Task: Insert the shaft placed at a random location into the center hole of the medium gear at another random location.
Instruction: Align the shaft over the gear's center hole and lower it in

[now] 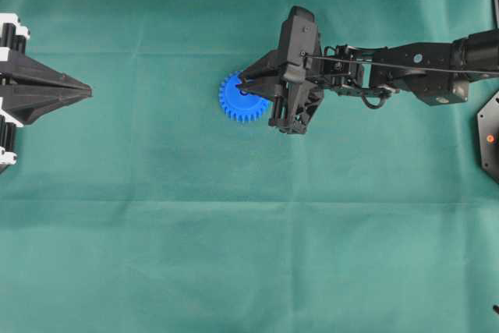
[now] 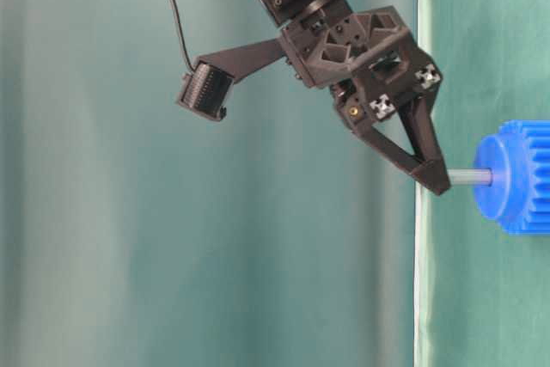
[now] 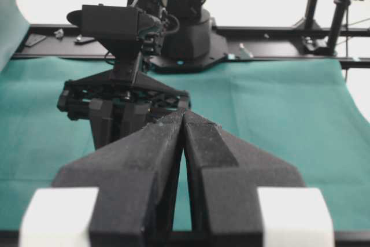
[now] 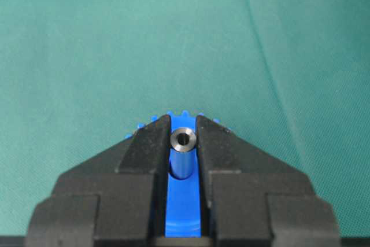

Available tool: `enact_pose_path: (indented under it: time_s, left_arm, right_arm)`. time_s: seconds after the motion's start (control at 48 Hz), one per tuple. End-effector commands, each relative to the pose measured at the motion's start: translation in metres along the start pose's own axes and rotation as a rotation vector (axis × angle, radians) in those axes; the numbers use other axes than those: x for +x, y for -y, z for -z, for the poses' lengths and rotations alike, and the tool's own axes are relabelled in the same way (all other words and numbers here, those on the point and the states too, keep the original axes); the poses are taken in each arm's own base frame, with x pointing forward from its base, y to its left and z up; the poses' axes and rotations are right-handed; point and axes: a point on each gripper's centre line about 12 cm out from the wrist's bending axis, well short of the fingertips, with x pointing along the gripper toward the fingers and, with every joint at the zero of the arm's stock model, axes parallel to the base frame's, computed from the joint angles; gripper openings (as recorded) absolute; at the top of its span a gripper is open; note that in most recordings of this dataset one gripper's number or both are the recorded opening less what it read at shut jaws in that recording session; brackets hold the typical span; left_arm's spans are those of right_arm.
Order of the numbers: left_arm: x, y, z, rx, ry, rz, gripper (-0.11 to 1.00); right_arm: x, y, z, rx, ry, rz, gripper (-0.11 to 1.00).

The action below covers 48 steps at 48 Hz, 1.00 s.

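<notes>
Right gripper (image 4: 184,143) clamped on shaft (image 4: 183,153), long axis upright, lower end apparently seated in center hole of medium gear (image 1: 242,99) directly beneath. Left gripper (image 1: 87,93) pressed together, well apart.

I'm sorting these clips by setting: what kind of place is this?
Probably a robotics lab bench. A green cloth covers the table, two black arms work over it, the right gripper holding a shaft at a blue gear, and camera stands sit behind.

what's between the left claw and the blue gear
Only bare green cloth between the left claw and the gear, shown in the overhead view.
</notes>
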Motion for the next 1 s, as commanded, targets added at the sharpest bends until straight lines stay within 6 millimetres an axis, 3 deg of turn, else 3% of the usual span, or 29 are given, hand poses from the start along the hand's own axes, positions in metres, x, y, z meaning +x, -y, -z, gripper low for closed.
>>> enact_pose_path:
  time_s: [0.0, 0.5, 0.98]
  left_arm:
    - [0.002, -0.001, -0.005, 0.005, 0.011, -0.002, 0.00]
    - [0.002, -0.001, -0.004, 0.005, 0.009, -0.002, 0.00]
    - [0.002, -0.001, -0.004, 0.005, 0.009, -0.002, 0.00]
  right_arm:
    - [0.000, -0.001, -0.014, 0.012, 0.047, -0.001, 0.13]
    - [0.012, 0.000, 0.002, 0.018, 0.018, 0.003, 0.13]
    - [0.014, -0.003, 0.005, 0.016, 0.003, -0.003, 0.13]
